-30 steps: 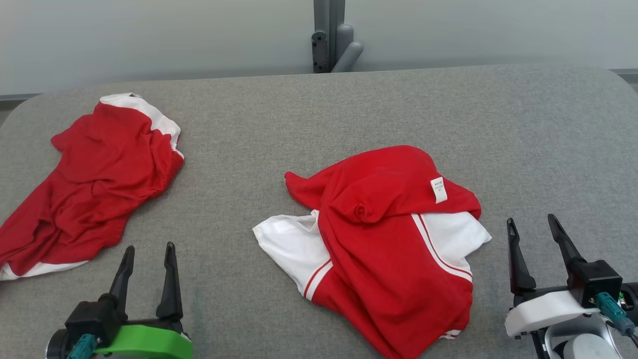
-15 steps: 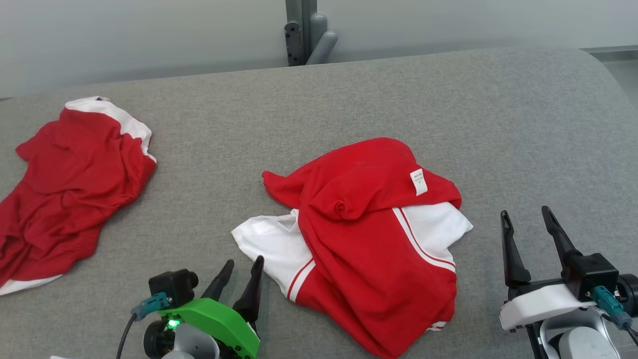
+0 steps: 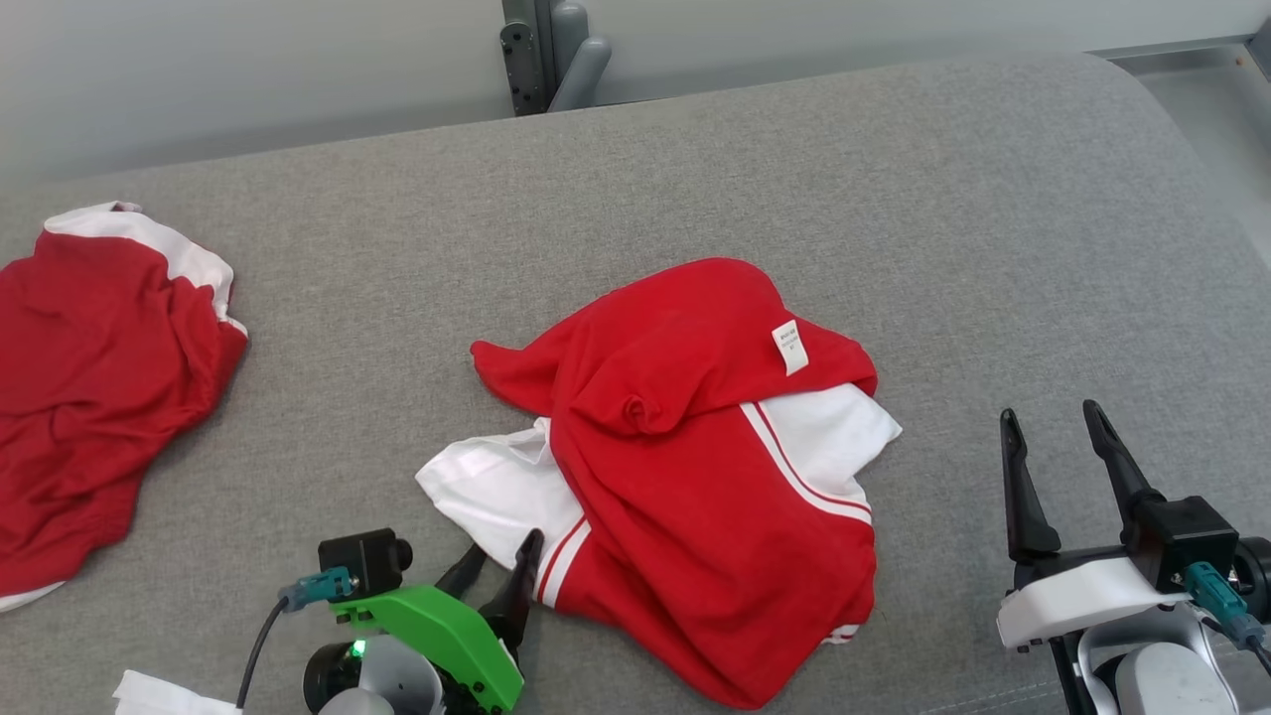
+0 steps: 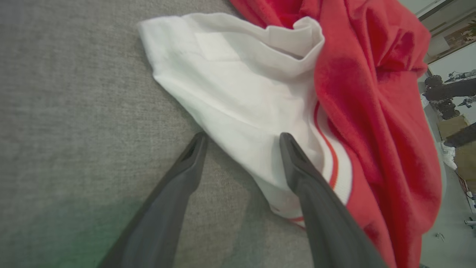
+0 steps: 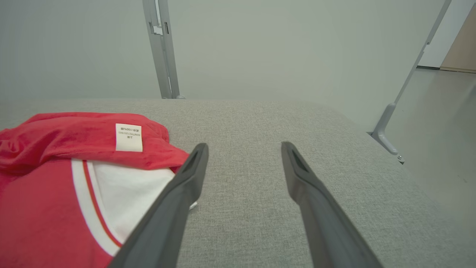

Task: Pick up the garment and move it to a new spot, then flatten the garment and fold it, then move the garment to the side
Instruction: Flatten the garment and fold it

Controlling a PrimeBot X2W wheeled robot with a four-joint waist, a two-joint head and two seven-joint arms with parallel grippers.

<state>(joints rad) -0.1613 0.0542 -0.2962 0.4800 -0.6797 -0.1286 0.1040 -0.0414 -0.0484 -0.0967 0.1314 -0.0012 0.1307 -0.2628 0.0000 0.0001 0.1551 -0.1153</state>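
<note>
At the head view's lower left, the left gripper [image 3: 499,564] gapes open, its fingertips straddling the white near edge of the red-and-white garment [image 3: 695,477], which lies mid-frame on the grey surface [image 3: 993,199]. The right gripper [image 3: 1053,415], also open, sits well apart at lower right.

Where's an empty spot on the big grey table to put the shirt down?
The widest bare patch is the far right of the table, beyond the middle shirt and ahead of the right gripper. A smaller gap lies between the middle shirt and the left shirt. It is crowded near the left gripper, right at the middle shirt's white edge.
</note>
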